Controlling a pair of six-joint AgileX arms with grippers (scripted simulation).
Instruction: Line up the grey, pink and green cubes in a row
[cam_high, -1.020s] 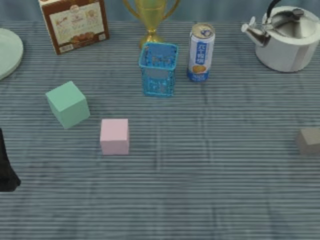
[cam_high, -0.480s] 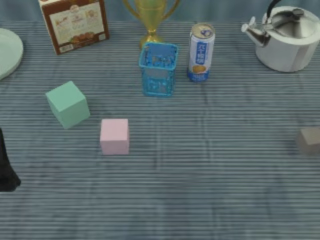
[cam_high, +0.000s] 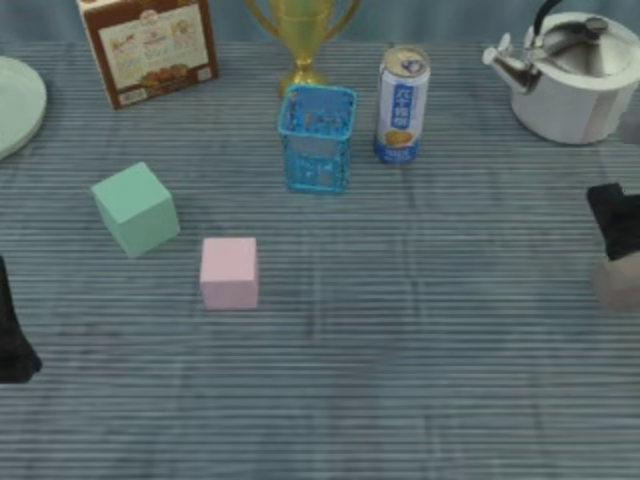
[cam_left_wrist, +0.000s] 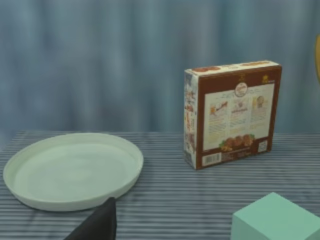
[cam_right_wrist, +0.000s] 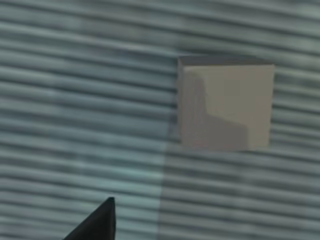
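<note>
Half a second ago the right edge of the table showed only the grey cube (cam_high: 617, 284); now our right gripper (cam_high: 616, 218) has come into the top view there, a dark shape just on the far side of that cube and partly over it. The right wrist view looks almost straight down on the cube sitting on the striped cloth (cam_high: 420, 340), with one dark fingertip (cam_right_wrist: 97, 222) showing at the frame's edge and clear of the cube, so nothing is grasped yet; whether those fingers are spread or closed we cannot tell. We read this as the opening of a reach for the grey cube, the one lying well apart from the others. The pink cube (cam_high: 229, 271) and the green cube (cam_high: 135, 208) sit where they were, near each other on the left half, the green one farther back. Our left gripper (cam_high: 12, 340) remains parked at the left edge, its finger state also unclear. No cube has been lined up yet, so the row is entirely ahead of us.
</note>
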